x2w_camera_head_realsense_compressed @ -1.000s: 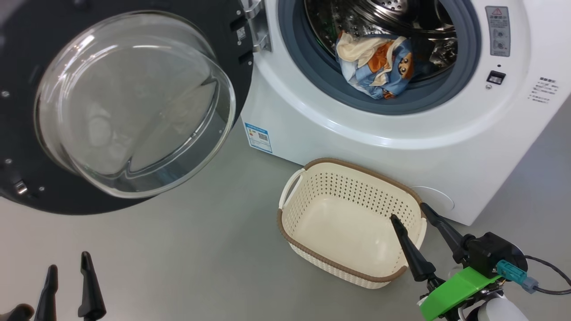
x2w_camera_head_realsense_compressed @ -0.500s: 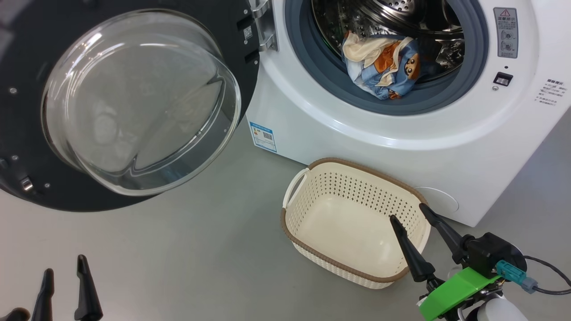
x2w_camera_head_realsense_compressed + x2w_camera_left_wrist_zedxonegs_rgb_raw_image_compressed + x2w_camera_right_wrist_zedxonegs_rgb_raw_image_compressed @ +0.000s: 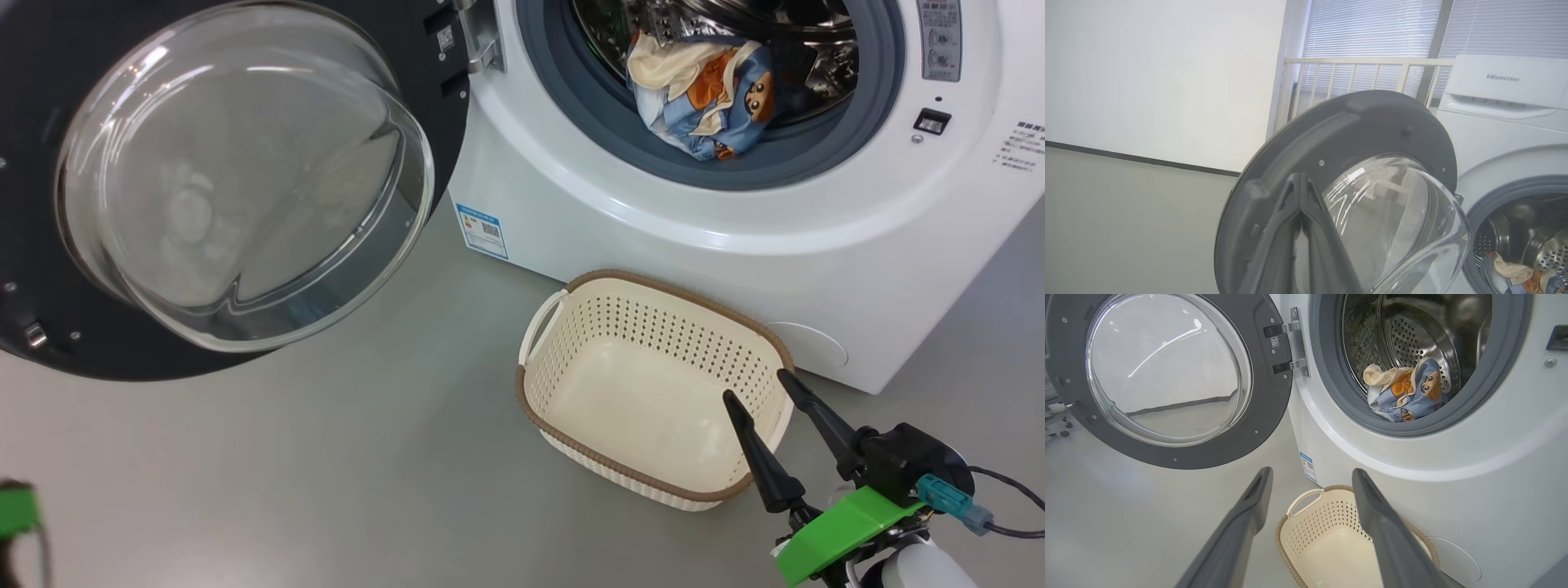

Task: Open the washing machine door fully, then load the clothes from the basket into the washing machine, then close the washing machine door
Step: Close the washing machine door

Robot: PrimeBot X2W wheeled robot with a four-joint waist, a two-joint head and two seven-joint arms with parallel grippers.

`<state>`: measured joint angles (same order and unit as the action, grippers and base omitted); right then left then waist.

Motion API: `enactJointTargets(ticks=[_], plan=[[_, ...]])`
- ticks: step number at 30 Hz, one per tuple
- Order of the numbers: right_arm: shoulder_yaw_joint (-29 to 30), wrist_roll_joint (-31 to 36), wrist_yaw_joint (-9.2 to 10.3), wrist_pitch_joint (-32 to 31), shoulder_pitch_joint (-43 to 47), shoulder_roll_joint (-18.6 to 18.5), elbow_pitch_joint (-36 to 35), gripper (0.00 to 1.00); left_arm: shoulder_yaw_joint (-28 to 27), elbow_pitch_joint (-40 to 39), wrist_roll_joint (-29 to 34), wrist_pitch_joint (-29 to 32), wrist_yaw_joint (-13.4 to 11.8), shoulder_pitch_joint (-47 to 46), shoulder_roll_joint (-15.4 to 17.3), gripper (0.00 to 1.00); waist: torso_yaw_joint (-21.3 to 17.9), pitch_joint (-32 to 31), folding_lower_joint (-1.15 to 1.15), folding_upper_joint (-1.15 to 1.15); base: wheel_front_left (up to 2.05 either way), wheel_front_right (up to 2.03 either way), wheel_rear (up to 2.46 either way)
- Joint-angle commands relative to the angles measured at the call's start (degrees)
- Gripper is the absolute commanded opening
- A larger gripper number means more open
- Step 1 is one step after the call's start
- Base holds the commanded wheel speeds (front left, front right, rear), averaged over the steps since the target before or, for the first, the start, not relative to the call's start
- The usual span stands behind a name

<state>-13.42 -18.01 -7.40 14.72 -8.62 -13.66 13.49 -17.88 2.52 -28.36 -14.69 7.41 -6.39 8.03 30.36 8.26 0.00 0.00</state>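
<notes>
The washer, white, stands ahead of the right gripper. Its top panel reads "Hisense". The door, a black rim around a bulging clear bowl, hangs wide open to that gripper's left. It is straight ahead of the left gripper, whose fingers press together on nothing. That gripper seems short of the rim, though blur makes this unsure. The basket, cream with a brown rim, sits just under the right gripper's spread tips. The clothes, blue with orange-brown cartoon figures and cream lining, lie in the drum, up ahead of it. A blue label and a grey warning sticker carry print too small to read.
</notes>
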Motion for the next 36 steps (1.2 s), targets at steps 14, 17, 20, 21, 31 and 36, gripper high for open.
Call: enactJointTargets(ticks=[14,17,20,21,31,36], plan=[[-2.3,0.8,-0.09,0.3,-3.3,-1.0,-1.7,1.00,-5.7,21.6,-45.1,6.9,0.1,-25.6,27.5,0.00,-2.7,6.3,0.00,0.00,0.00,0.00,0.00],[-3.3,0.8,-0.09,0.3,-4.3,-1.4,-1.4,1.00,-4.7,27.9,-50.1,11.5,0.1,-29.2,30.9,0.00,-3.4,7.7,0.00,0.00,0.00,0.00,0.00],[-4.3,0.7,-0.09,0.3,-4.9,-1.8,-1.1,1.00,-2.9,33.1,-53.0,16.2,0.1,-31.8,33.2,0.00,-3.8,8.7,0.00,0.00,0.00,0.00,0.00],[-4.7,0.7,-0.09,0.3,-5.0,-1.9,-1.0,1.00,-2.2,34.2,-53.5,17.6,0.1,-32.3,33.9,0.00,-4.0,9.1,0.00,0.00,0.00,0.00,0.00],[-6.9,0.7,-0.09,0.3,-6.6,-2.6,-0.9,1.00,4.3,39.8,-55.2,28.8,0.1,-36.7,37.2,0.00,-5.2,11.9,0.00,0.00,0.00,0.00,0.00],[-7.6,0.8,-0.09,0.3,-7.1,-2.6,-1.0,1.00,6.0,42.5,-55.3,30.7,0.1,-38.8,38.0,0.00,-5.7,12.7,0.00,0.00,0.00,0.00,0.00]])
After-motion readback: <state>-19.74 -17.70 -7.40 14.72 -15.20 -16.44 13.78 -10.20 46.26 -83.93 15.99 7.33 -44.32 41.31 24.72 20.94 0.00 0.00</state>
